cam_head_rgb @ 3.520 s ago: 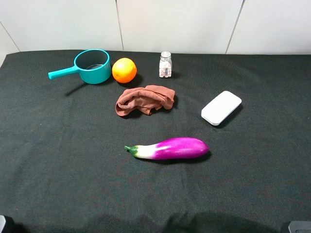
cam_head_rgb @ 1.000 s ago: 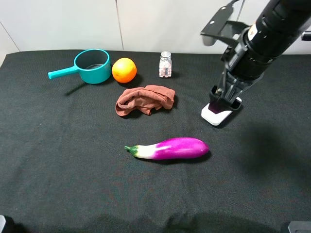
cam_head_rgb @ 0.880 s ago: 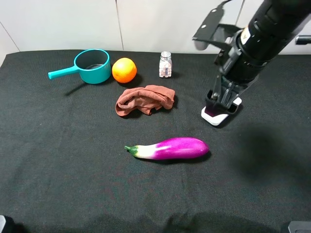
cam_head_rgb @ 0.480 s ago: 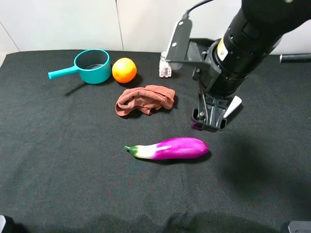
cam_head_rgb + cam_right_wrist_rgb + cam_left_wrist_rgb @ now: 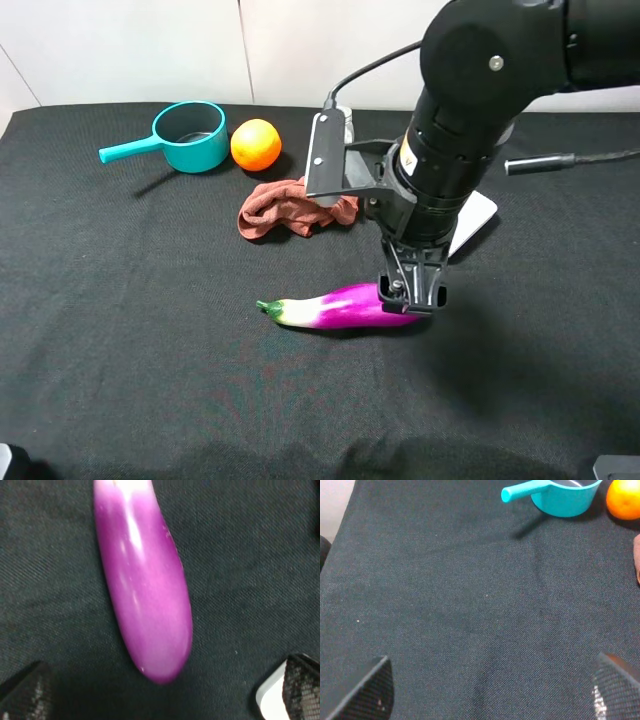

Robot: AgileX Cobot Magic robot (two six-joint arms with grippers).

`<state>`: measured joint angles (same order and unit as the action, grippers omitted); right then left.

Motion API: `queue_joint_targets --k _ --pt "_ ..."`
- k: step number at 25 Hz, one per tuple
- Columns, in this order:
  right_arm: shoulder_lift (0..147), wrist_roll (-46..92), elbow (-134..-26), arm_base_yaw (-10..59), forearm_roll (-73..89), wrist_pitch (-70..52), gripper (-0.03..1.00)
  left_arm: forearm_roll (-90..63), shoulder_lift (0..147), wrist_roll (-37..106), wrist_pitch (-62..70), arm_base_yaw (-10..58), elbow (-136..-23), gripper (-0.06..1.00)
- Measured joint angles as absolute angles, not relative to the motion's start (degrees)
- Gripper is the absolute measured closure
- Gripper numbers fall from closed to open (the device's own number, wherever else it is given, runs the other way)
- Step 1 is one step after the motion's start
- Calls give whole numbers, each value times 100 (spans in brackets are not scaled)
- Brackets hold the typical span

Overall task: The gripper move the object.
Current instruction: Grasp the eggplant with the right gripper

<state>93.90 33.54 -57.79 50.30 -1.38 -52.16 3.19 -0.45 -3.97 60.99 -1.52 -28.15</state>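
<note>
A purple eggplant (image 5: 340, 308) with a white and green stem end lies on the black cloth near the table's middle. My right gripper (image 5: 410, 296) hangs low over its rounded right end. In the right wrist view the eggplant (image 5: 145, 595) fills the middle. The right gripper (image 5: 162, 686) is open and empty there, with one of its fingertips (image 5: 25, 692) on each side of the rounded tip. My left gripper (image 5: 492, 690) is open and empty over bare cloth; it does not show in the exterior view.
A brown rag (image 5: 280, 210) lies behind the eggplant. A teal pot (image 5: 190, 135) and an orange (image 5: 255, 144) stand at the back left. A white box (image 5: 478, 215) is partly hidden behind the right arm. The pill bottle is mostly hidden by the arm.
The right arm came in over the white box, then moved forward and left and lowered to hover above the eggplant's rounded end. No object has moved.
</note>
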Motion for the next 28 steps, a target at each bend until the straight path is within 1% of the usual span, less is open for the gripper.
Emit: queue_joint_targets --k 28 --pt "10553 3797 -5779 5030 54 -4443 27 319 -45 -397 6099 -152 -2815 11"
